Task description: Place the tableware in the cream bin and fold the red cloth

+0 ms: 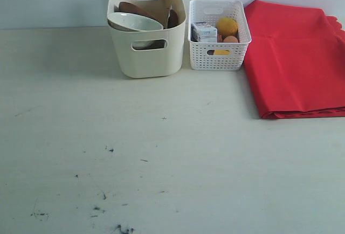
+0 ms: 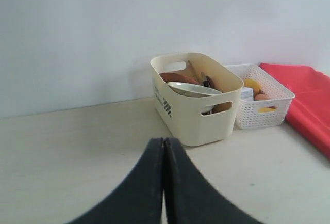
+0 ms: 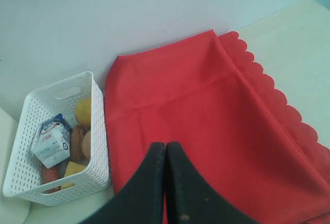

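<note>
You had the left gripper (image 2: 164,146) and right gripper (image 3: 166,149) clenched empty, the tableware (image 1: 135,22) sat in the cream bin (image 1: 145,64) at twelve o'clock, and the red cloth (image 1: 296,61) at two o'clock looked limp, light, best pinched at a corner.

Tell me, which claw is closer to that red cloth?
The right one. The right claw, shut, hangs short of the red cloth, pointing toward it. The left claw, also shut, is over the table facing the cream bin, with the cloth well off to one side.
</note>
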